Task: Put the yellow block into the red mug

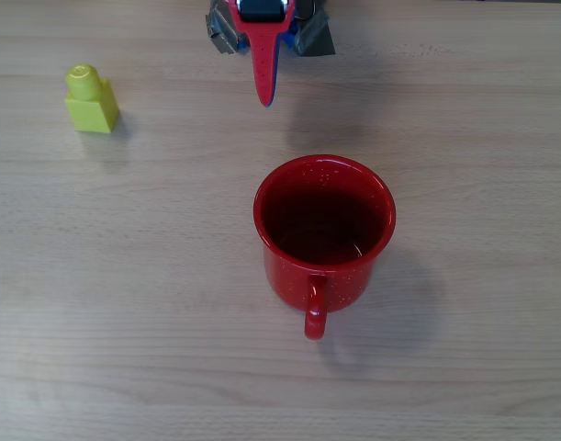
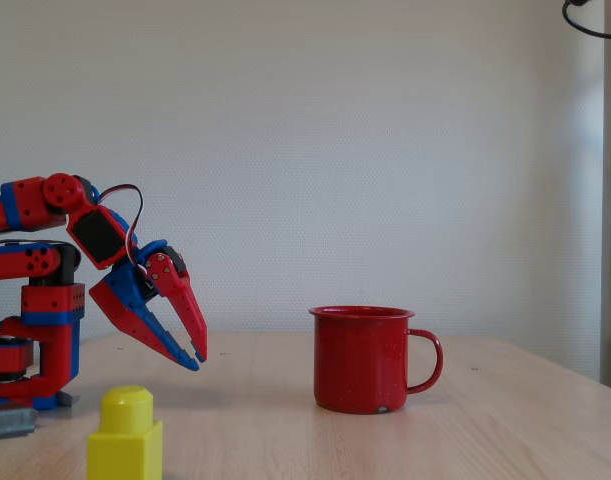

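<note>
On the wooden table [image 1: 464, 110] in the overhead view, you have the red mug [image 1: 324, 230] upright right of centre, its loop handle [image 1: 315, 317] pointing toward the bottom edge and its dark inside showing. The yellow block [image 1: 90, 99] stands upright at the upper left, stud on top, well apart from the mug. Your gripper [image 1: 265, 64] reaches in from the top edge, its tip between the 2 things and touching neither. In the fixed view, the gripper [image 2: 193, 352] hangs above the table at left, its 2 fingers nearly together with a thin gap at the tips, holding nothing. There the block [image 2: 125, 437] sits nearest the camera and the mug [image 2: 363, 358] stands to the right.
</note>
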Controlling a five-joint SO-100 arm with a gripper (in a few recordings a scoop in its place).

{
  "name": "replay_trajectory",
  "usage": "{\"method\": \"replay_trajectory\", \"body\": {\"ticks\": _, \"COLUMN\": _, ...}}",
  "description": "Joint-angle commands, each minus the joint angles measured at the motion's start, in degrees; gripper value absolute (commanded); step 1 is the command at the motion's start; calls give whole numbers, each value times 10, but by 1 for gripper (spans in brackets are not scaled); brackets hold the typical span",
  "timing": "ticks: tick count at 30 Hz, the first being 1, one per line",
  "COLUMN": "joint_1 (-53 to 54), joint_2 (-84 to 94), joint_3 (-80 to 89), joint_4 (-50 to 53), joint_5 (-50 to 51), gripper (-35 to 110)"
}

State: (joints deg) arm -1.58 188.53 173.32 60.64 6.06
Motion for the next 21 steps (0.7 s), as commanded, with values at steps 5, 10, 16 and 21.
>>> {"method": "replay_trajectory", "body": {"ticks": 5, "joint_1": 2, "joint_2": 9, "joint_3": -7, "joint_4": 6, "joint_5": 8, "gripper": 0}}
{"method": "replay_trajectory", "body": {"ticks": 10, "joint_1": 2, "joint_2": 9, "joint_3": -7, "joint_4": 6, "joint_5": 7, "gripper": 0}}
{"method": "replay_trajectory", "body": {"ticks": 16, "joint_1": -4, "joint_2": 9, "joint_3": -7, "joint_4": 6, "joint_5": 0, "gripper": 0}}
{"method": "replay_trajectory", "body": {"ticks": 21, "joint_1": 7, "joint_2": 9, "joint_3": -4, "joint_4": -10, "joint_5": -39, "gripper": 0}}
